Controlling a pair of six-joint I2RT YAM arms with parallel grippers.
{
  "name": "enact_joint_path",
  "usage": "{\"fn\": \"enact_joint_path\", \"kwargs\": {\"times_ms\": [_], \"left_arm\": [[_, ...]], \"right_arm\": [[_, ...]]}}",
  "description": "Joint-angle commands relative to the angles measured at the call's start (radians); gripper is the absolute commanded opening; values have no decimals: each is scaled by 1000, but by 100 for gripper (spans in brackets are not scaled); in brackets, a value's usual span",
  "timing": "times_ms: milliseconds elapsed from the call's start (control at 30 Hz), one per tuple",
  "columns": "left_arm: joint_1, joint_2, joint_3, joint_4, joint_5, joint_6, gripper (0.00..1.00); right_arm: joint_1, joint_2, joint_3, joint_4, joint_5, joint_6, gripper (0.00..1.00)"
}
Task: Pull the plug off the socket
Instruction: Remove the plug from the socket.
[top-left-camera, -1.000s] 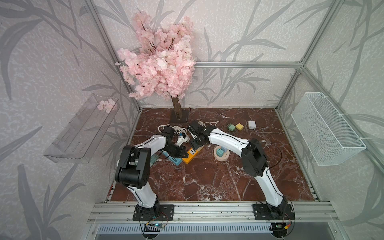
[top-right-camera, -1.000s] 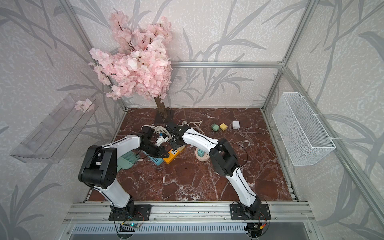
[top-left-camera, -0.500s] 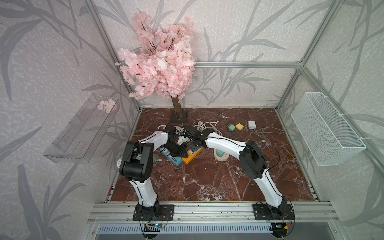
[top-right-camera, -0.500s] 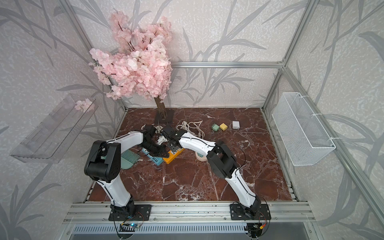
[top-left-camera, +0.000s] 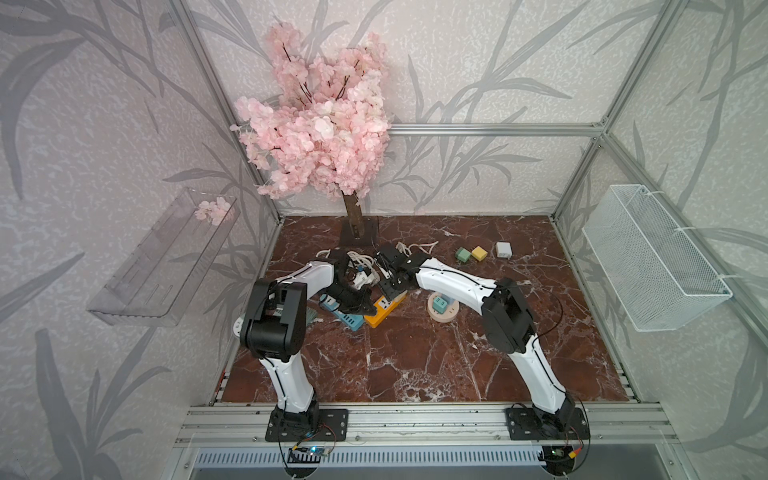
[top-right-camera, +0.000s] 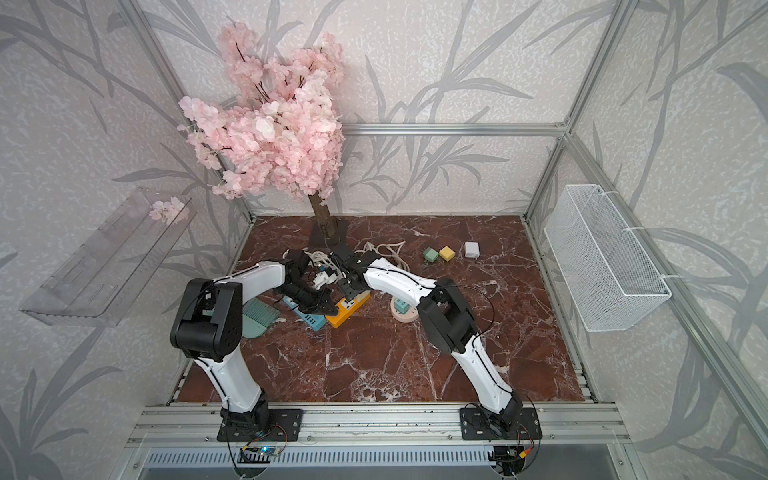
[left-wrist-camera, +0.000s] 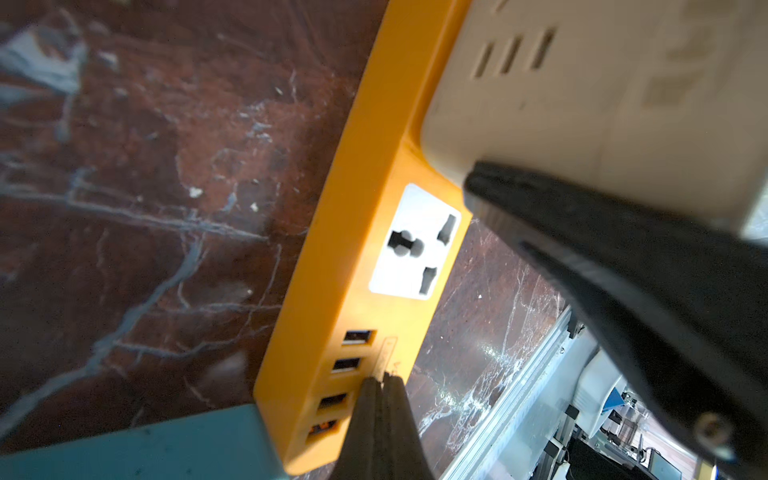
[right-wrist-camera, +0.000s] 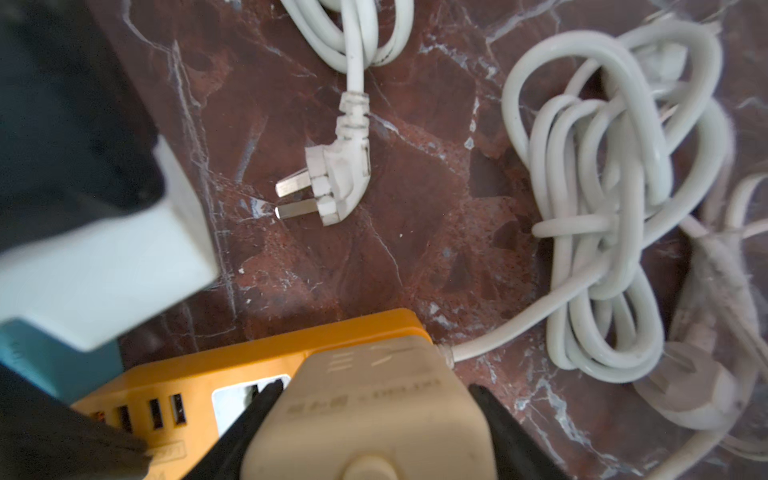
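Plug (right-wrist-camera: 365, 419) one, orange strip (right-wrist-camera: 249, 353) one, USB ports (right-wrist-camera: 156, 413) four.

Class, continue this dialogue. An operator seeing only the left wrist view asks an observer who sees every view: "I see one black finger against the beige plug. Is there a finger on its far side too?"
Observer: Yes. In the right wrist view the right gripper clamps the beige plug from both sides.
Operator: Where does the strip's cable run?
Observer: A white cable leaves the orange power strip at its end beside the plug and joins a knotted coil.
Operator: Any other plug seated nearby?
Observer: In a top view, a teal plug sits in a round socket beside the right arm.
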Motion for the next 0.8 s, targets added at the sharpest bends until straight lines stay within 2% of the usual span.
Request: {"fn": "enact_joint_path", "kwargs": {"times_ms": [0,67,167,367,467,600,767], "left_arm": [[5,59,-18,-3,-141,5,0],[6,61,-19,-4,-141,6,0],[6,62,-18,-5,-141,4,0],[5,67,-12,-14,-133,9,0],[6,66,-10,-18,-122,13,0],[5,65,-10,-20,-122,14,0],[4,63,-10,-19,-122,12,0]], "right_arm": [[-37,-40,33,-21,-227,61,0],[-39,-51,29,-22,-236,54,0],[-25,-59,28,-35,-182,36,0],[60,-42,47,-83,126,-52,0],[80,-42,40,-69,215,-67,0],[78,-45,52,-69,190,-70,0],[11,-64,49,-51,-67,-2,0]]}}
